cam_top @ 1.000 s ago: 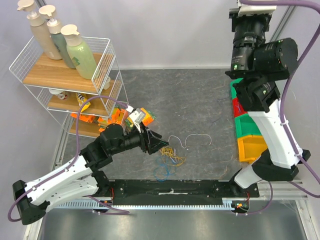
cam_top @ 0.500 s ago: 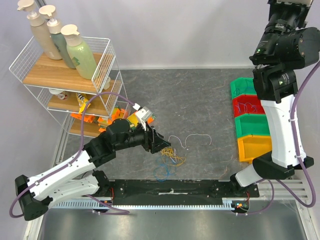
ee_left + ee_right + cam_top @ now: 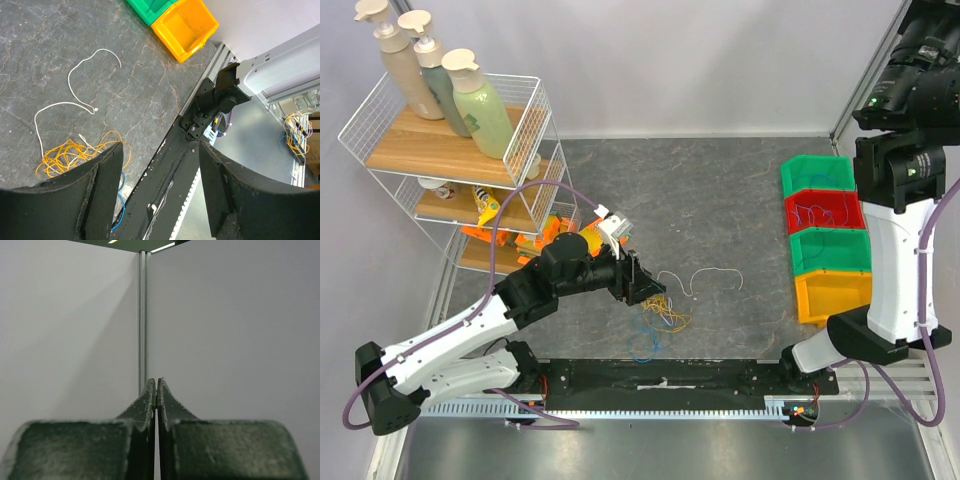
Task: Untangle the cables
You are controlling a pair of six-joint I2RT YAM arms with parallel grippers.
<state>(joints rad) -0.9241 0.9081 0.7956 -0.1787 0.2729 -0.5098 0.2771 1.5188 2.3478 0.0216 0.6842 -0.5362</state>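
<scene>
The cables lie on the grey tabletop near the front rail: a yellow tangle [image 3: 667, 312] [image 3: 64, 156], a blue loop [image 3: 644, 346] [image 3: 120, 206] beside it and a white strand [image 3: 706, 277] [image 3: 75, 95] curling to the right. My left gripper [image 3: 647, 287] [image 3: 159, 192] hovers just left of and above the yellow tangle, open, with nothing between its fingers [image 3: 97, 197]. My right arm [image 3: 900, 210] stands raised at the far right. Its gripper [image 3: 156, 390] is shut on nothing and points at the bare wall.
Four bins stand in a row at the right edge: green [image 3: 817, 176], red [image 3: 848, 214] with a thin curly strand in it, green [image 3: 830, 248] and yellow [image 3: 832, 293] [image 3: 185, 25]. A wire shelf [image 3: 450, 170] with bottles stands back left, orange items [image 3: 560, 233] at its foot.
The right arm has swung up and to the right, away from the table's middle. The left gripper has edged slightly right towards the yellow tangle, still open.
</scene>
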